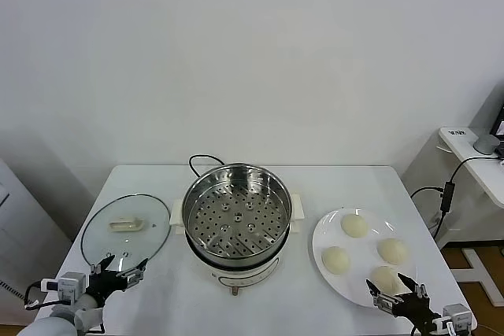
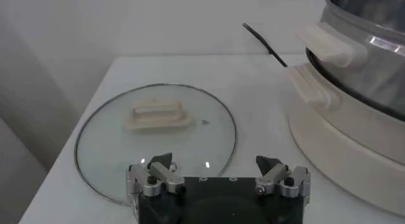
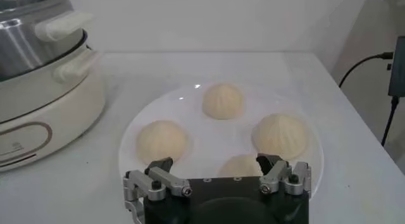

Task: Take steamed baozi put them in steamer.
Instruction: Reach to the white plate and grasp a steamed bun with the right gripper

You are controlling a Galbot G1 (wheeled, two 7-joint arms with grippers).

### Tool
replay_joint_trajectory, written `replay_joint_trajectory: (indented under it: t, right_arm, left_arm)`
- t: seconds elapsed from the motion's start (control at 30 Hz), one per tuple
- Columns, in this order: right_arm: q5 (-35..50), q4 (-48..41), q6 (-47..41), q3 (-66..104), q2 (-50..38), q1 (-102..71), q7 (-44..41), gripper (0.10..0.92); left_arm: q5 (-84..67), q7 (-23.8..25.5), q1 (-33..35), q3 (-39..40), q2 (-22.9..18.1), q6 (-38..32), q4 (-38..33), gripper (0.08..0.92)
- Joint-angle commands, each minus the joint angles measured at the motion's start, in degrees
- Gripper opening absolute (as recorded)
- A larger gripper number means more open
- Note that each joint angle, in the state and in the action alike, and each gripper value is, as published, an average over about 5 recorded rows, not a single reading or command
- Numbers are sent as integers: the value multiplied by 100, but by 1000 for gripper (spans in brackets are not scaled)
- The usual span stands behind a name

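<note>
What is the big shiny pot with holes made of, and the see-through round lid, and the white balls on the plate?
The round shiny steamer pot looks like polished steel: mirror-bright, with punched holes in its floor. The flat round see-through lid seems glass with a metal rim; the table shows through it. The four cream-white round buns look like soft matte dough, smooth and domed.

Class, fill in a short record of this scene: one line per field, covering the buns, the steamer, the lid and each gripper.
buns: four buns on the white plate, right of the steamer
steamer: steamer at table centre, uncovered, nothing on its perforated floor
lid: glass lid flat on the table, left of the steamer
left gripper: left gripper open, at the near edge of the lid, holding nothing
right gripper: right gripper open, at the near edge of the plate, holding nothing
task status: no bun moved yet
</note>
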Motion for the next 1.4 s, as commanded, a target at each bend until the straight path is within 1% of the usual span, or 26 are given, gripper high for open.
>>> replay_joint_trajectory:
  t: [0.03, 0.23, 0.33, 0.57, 0.77, 0.87, 0.97, 1.07, 1.13, 1.27, 1.4]
  right_arm:
    - [-11, -1, -10, -2, 1, 4, -2, 823]
    - [-77, -15, 3, 13, -23, 30, -46, 823]
    - [-409, -49, 88, 97, -60, 113, -191, 823]
    - [-2811, -346, 561, 286, -427, 838, -660, 823]
    - [-4915, -887, 1360, 34, -980, 1898, -987, 823]
    - [-5764, -1197, 1636, -103, -1244, 2303, -1107, 823]
    - [-6260, -1520, 1812, -192, -1439, 2674, -1434, 823]
    - [-6549, -1787, 1919, -290, -1611, 3047, -1999, 823]
    - [-6522, -1944, 1935, -443, -1764, 3299, -2391, 823]
    - [-6064, -2274, 1938, -994, -2148, 3891, -3235, 823]
    - [-5493, -2673, 2010, -1953, -2499, 4823, -3972, 823]
  left_arm:
    - [2, 0, -3, 4, 4, 5, -2, 823]
    - [1, 0, -19, 6, 10, 16, -1, 823]
    - [1, 0, -21, 10, 12, 19, -1, 823]
    - [1, 7, -2, 2, 27, 17, -23, 823]
    - [0, 15, -1, -23, 28, 33, -66, 823]
    - [0, 17, -22, -22, 25, 74, -80, 823]
    - [-2, 34, -116, 57, 57, 117, -67, 823]
    - [-1, 59, -254, 184, 121, 164, -35, 823]
    - [8, 69, -336, 239, 152, 206, -7, 823]
    - [11, 97, -410, 254, 178, 263, 45, 823]
    - [21, 100, -417, 235, 190, 344, 89, 823]
